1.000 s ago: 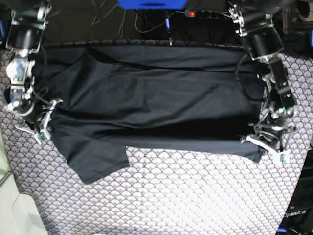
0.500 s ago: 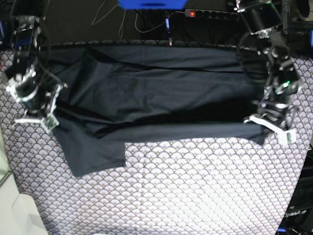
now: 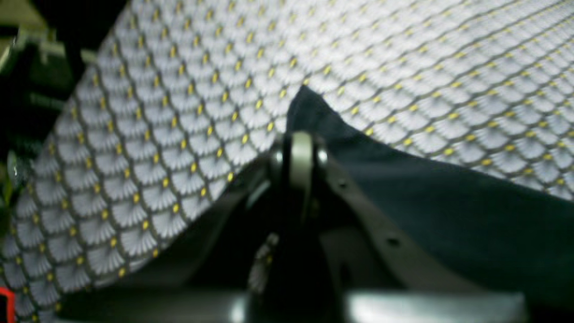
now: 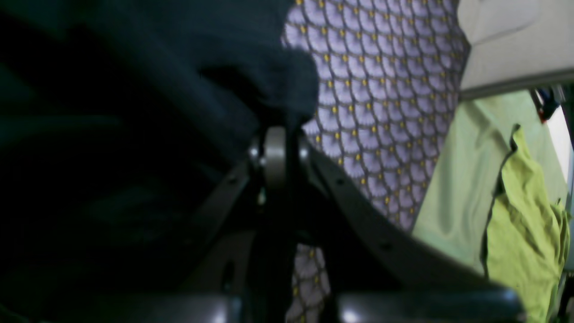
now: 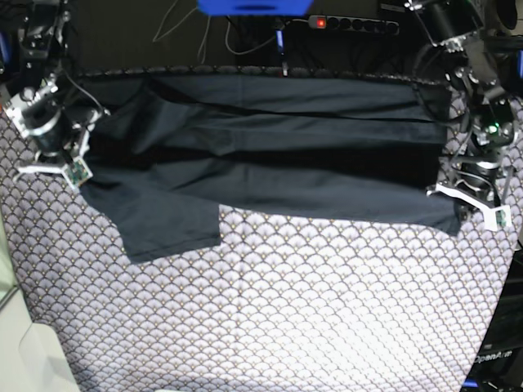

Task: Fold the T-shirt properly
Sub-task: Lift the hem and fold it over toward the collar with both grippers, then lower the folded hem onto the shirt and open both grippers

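Note:
The dark T-shirt (image 5: 270, 155) lies stretched across the far half of the patterned table (image 5: 286, 310), doubled over lengthwise, with one sleeve (image 5: 172, 229) sticking out toward the near side at the left. My left gripper (image 5: 459, 206) is shut on the shirt's near right corner. In the left wrist view its fingertips (image 3: 301, 150) pinch a peak of the T-shirt (image 3: 448, 211) above the table (image 3: 179, 112). My right gripper (image 5: 75, 167) is shut on the shirt's left end. The right wrist view shows that gripper (image 4: 276, 146) clamped on a bunched fold of the T-shirt (image 4: 157, 89).
A power strip (image 5: 351, 23) with a red light, cables and a blue object (image 5: 253, 6) sit behind the table's far edge. A green cloth (image 4: 524, 215) lies on a pale surface beyond the table's edge near my right gripper.
Both grippers have moved toward the far edge, pulling the shirt's near edge and the sleeve with them. The folded band of shirt now lies closer to the back.

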Action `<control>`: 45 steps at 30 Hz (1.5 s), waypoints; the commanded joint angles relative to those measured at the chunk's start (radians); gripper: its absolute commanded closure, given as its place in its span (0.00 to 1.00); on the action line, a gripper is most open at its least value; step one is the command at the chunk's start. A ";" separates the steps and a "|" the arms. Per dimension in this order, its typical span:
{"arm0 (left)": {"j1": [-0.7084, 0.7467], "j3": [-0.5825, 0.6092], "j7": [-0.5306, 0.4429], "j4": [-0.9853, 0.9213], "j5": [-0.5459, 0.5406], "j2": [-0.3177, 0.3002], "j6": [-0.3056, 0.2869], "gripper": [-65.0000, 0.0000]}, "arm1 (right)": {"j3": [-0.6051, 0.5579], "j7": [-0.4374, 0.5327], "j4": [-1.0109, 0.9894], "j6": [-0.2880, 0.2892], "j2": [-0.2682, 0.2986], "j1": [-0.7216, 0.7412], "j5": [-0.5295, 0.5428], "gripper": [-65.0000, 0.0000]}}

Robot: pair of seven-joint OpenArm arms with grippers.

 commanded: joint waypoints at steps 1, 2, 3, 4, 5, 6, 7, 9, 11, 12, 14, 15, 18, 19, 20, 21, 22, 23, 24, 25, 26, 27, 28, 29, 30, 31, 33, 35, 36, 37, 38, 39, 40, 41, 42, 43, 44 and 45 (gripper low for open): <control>0.005 -0.005 -0.022 0.034 -0.004 -0.015 0.002 1.00 | 0.020 0.036 0.020 -0.008 0.012 -0.023 0.003 1.00; 0.010 -0.005 -0.017 0.046 -0.004 -0.015 0.002 1.00 | 0.030 0.064 0.020 -0.008 0.010 -0.041 0.003 1.00; 0.013 -0.003 0.000 0.056 -0.004 -0.015 0.002 1.00 | 0.034 0.090 0.020 -0.008 0.010 -0.059 0.003 1.00; 0.013 -0.003 0.024 0.063 -0.004 -0.015 0.002 1.00 | 0.034 0.107 0.020 -0.008 0.010 -0.076 0.003 1.00; 0.013 -0.005 0.044 0.072 -0.004 -0.015 0.002 1.00 | 0.036 0.119 0.020 -0.008 0.010 -0.089 0.003 1.00; 0.013 -0.006 0.059 0.082 -0.004 -0.015 0.002 1.00 | 0.039 0.125 0.020 -0.008 0.010 -0.102 0.003 1.00; 0.014 -0.006 0.075 0.092 -0.004 -0.015 0.002 1.00 | 0.048 0.128 0.020 -0.008 0.010 -0.113 0.003 1.00; 0.021 -0.006 0.090 0.103 -0.004 -0.015 0.002 1.00 | 0.054 0.128 0.018 -0.008 0.010 -0.122 0.003 1.00; 0.028 -0.006 0.093 0.105 -0.004 -0.017 0.002 1.00 | 0.054 0.130 0.017 -0.008 0.013 -0.129 0.003 1.00; 0.027 -0.006 0.095 0.105 -0.004 -0.018 0.002 1.00 | 0.059 0.133 0.017 -0.008 0.015 -0.130 0.003 1.00; 0.027 -0.006 0.096 0.105 -0.004 -0.023 0.002 1.00 | 0.077 0.159 0.015 -0.008 0.015 -0.130 0.003 1.00; 0.027 -0.006 0.096 0.105 -0.004 -0.025 0.002 1.00 | 0.091 0.173 0.015 -0.008 0.013 -0.130 0.003 1.00; 0.028 -0.006 0.116 0.099 -0.004 -0.028 0.000 1.00 | 0.125 0.193 0.013 -0.008 0.012 -0.130 0.003 1.00; 0.028 -0.006 0.131 0.097 -0.004 -0.034 -0.013 1.00 | 0.131 0.193 0.012 -0.008 0.012 -0.130 0.003 1.00; 0.027 -0.006 0.150 0.097 -0.004 -0.041 -0.041 1.00 | 0.132 0.194 0.006 -0.008 0.012 -0.130 0.003 1.00; 0.021 -0.006 0.168 0.099 -0.004 -0.044 -0.070 1.00 | 0.132 0.194 0.001 -0.008 0.015 -0.127 0.003 1.00; 0.017 -0.006 0.188 0.103 -0.002 -0.046 -0.095 1.00 | 0.132 0.194 0.000 -0.008 0.016 -0.125 0.003 1.00; 0.017 -0.006 0.199 0.106 0.002 -0.046 -0.105 1.00 | 0.132 0.194 -0.005 -0.008 0.016 -0.127 0.003 1.00; 0.017 -0.008 0.204 0.106 0.006 -0.046 -0.113 1.00 | 0.132 0.197 -0.005 -0.008 0.016 -0.130 0.003 1.00; 0.017 -0.008 0.205 0.105 0.006 -0.046 -0.115 1.00 | 0.132 0.200 -0.005 -0.008 0.015 -0.130 0.003 1.00; 0.019 -0.008 0.207 0.100 0.006 -0.046 -0.115 1.00 | 0.132 0.200 -0.006 -0.008 0.015 -0.133 0.003 1.00; 0.022 -0.008 0.205 0.094 0.007 -0.046 -0.115 1.00 | 0.132 0.200 -0.008 -0.008 0.013 -0.141 0.003 1.00; 0.025 -0.008 0.204 0.091 0.007 -0.046 -0.121 1.00 | 0.128 0.200 -0.008 -0.008 0.013 -0.150 0.003 1.00; 0.027 -0.008 0.204 0.088 0.007 -0.046 -0.122 1.00 | 0.126 0.200 -0.008 -0.008 0.013 -0.155 0.003 1.00; 0.028 -0.008 0.204 0.079 0.007 -0.046 -0.122 1.00 | 0.125 0.205 -0.008 -0.008 0.012 -0.158 0.003 1.00; 0.028 -0.008 0.204 0.069 0.007 -0.046 -0.122 1.00 | 0.125 0.208 -0.010 -0.008 0.010 -0.159 0.003 1.00; 0.028 -0.008 0.204 0.039 0.009 -0.048 -0.122 1.00 | 0.123 0.213 -0.030 -0.008 0.010 -0.159 0.003 1.00; 0.028 -0.008 0.204 0.006 0.009 -0.052 -0.122 1.00 | 0.125 0.225 -0.057 -0.008 0.010 -0.156 -0.001 1.00; 0.028 -0.008 0.204 -0.004 0.009 -0.052 -0.122 1.00 | 0.128 0.229 -0.071 -0.008 0.010 -0.153 -0.001 1.00; 0.028 -0.008 0.204 -0.010 0.009 -0.054 -0.122 1.00 | 0.129 0.229 -0.080 -0.008 0.012 -0.152 -0.003 1.00; 0.028 -0.008 0.204 -0.014 0.009 -0.054 -0.122 1.00 | 0.129 0.229 -0.089 -0.008 0.012 -0.152 -0.003 1.00; 0.028 -0.008 0.204 -0.014 0.009 -0.054 -0.122 1.00 | 0.129 0.229 -0.097 -0.008 0.013 -0.152 -0.003 1.00; 0.028 -0.008 0.204 -0.014 0.009 -0.054 -0.122 1.00 | 0.129 0.229 -0.097 -0.008 0.013 -0.153 -0.003 1.00; 0.028 -0.008 0.204 -0.014 0.009 -0.054 -0.124 1.00 | 0.129 0.229 -0.097 -0.008 0.013 -0.155 -0.003 1.00; 0.028 -0.006 0.204 -0.014 0.009 -0.054 -0.124 1.00 | 0.129 0.229 -0.097 -0.008 0.013 -0.156 -0.003 1.00; 0.028 -0.006 0.204 -0.014 0.009 -0.054 -0.124 1.00 | 0.129 0.229 -0.097 -0.008 0.013 -0.158 -0.003 1.00; 0.028 -0.006 0.204 -0.014 0.009 -0.054 -0.124 1.00 | 0.131 0.225 -0.097 -0.008 0.013 -0.156 -0.003 1.00; 0.028 -0.006 0.204 -0.015 0.009 -0.054 -0.124 1.00 | 0.131 0.220 -0.097 -0.008 0.013 -0.155 -0.004 1.00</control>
